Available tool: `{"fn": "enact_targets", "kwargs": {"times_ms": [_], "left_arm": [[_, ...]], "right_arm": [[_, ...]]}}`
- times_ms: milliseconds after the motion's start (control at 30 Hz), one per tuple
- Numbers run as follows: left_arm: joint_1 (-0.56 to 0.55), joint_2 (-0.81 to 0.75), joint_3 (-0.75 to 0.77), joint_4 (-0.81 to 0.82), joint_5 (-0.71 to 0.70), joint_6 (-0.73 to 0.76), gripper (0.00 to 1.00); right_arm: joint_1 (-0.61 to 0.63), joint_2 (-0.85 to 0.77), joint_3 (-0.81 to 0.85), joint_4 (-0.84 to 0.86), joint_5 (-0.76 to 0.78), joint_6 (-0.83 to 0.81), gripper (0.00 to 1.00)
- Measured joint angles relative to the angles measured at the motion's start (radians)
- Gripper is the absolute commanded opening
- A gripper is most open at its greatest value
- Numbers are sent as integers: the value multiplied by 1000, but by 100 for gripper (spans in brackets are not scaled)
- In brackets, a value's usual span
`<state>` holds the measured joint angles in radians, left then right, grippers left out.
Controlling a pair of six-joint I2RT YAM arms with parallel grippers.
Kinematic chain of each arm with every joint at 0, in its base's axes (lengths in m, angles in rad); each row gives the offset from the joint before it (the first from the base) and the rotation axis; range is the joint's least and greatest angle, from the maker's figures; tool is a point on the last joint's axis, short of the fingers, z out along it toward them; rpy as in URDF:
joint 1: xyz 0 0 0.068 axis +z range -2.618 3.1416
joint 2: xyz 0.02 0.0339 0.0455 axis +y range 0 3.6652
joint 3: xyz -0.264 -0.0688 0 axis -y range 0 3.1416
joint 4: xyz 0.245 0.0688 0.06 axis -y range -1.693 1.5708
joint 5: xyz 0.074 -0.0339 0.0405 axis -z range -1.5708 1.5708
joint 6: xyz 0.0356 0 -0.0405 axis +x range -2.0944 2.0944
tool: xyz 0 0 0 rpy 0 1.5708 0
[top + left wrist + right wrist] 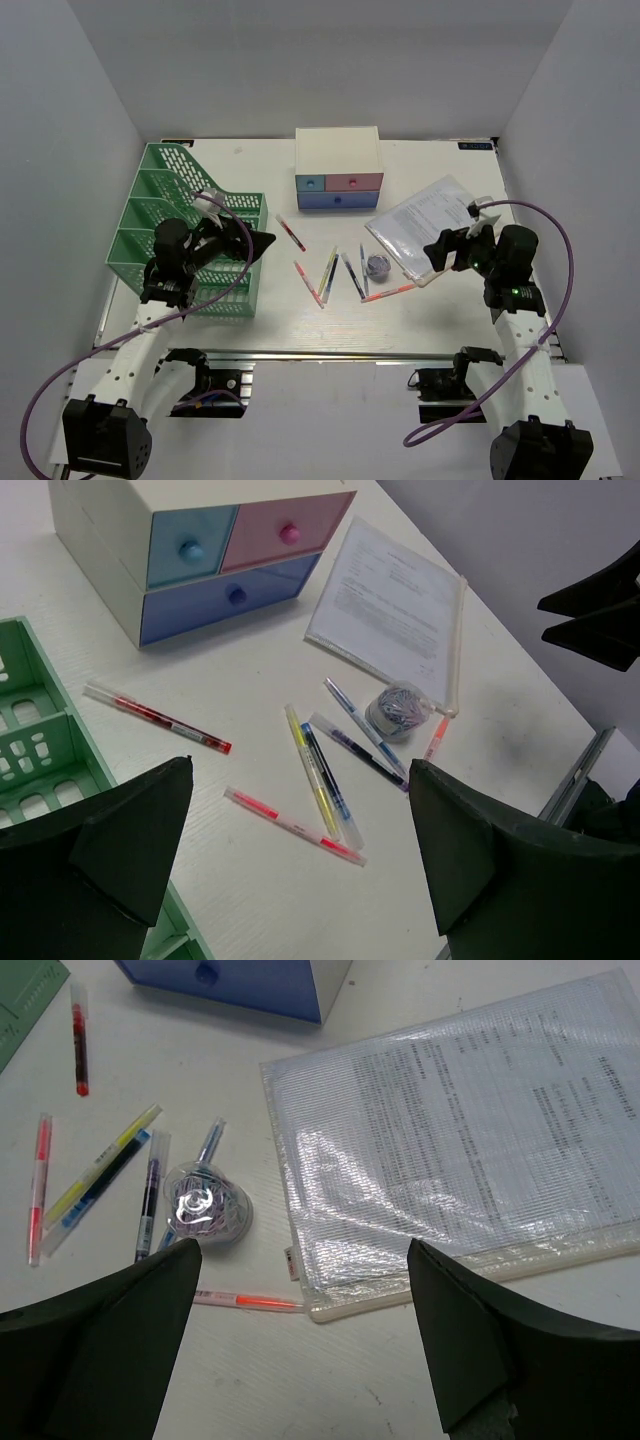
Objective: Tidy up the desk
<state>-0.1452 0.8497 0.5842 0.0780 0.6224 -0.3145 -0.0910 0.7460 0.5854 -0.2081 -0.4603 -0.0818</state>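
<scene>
The off-white desk (300, 325) holds several loose pens (328, 275) in its middle, a small clear tub of paper clips (379, 266) and a mesh document pouch (425, 222) with papers. My left gripper (262, 243) is open and empty, hovering above the green rack's right edge, left of the pens. In the left wrist view (300, 770) it looks down on a pink pen (295, 826) and a yellow pen (312, 775). My right gripper (437, 252) is open and empty above the pouch's near edge (470, 1130), with an orange pen (250, 1301) and the clip tub (207, 1203) below it (305, 1248).
A white drawer box (338, 170) with pink and blue drawers stands at the back centre. A green mesh file rack (180, 230) fills the left side. A red pen (291, 232) lies apart, nearer the box. Grey walls enclose the desk; a metal rail (330, 355) runs along its front.
</scene>
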Motion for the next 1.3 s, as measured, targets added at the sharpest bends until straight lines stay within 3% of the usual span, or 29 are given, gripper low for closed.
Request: {"fn": "enact_targets", "kwargs": {"times_ms": [433, 533, 567, 667, 767, 800, 833, 867, 900, 933, 1000, 1033, 1067, 1167, 1300], "left_arm": [[0, 20, 0, 13, 20, -6, 94], [0, 29, 0, 13, 23, -13, 71], [0, 35, 0, 13, 24, -16, 54], [0, 72, 7, 9, 27, -18, 26], [-2, 125, 18, 14, 35, -37, 21], [-5, 145, 21, 22, 38, -47, 28], [-8, 164, 24, 30, 39, -55, 38], [-16, 186, 28, 37, 40, -69, 49], [-27, 208, 34, 44, 36, -85, 60], [-40, 229, 41, 51, 30, -93, 65], [-72, 277, 64, 57, 8, -119, 73], [-91, 302, 82, 55, -10, -131, 73], [-110, 331, 104, 53, -35, -141, 73], [-166, 411, 165, 54, -119, -168, 67], [-246, 510, 232, 57, -284, -223, 50]], "right_arm": [[-8, -22, -42, -19, -97, -188, 89], [-12, -23, -62, -9, -64, -198, 89], [-15, -23, -69, -6, -52, -209, 89], [-28, -33, -97, -2, -44, -249, 89], [-34, -69, -122, -15, -84, -300, 89], [-34, -77, -122, -20, -100, -309, 86], [-34, -79, -121, -19, -117, -315, 79], [-33, -78, -119, -21, -138, -317, 63], [-32, -71, -116, -21, -158, -317, 11], [-32, -59, -110, -21, -175, -315, 0], [-31, -28, -93, -21, -192, -283, 3], [-31, -7, -84, -20, -193, -266, 17], [-31, 12, -77, -17, -192, -248, 41], [-31, 52, -60, -5, -173, -196, 61], [-28, 59, -57, 10, -138, -143, 57]]}}
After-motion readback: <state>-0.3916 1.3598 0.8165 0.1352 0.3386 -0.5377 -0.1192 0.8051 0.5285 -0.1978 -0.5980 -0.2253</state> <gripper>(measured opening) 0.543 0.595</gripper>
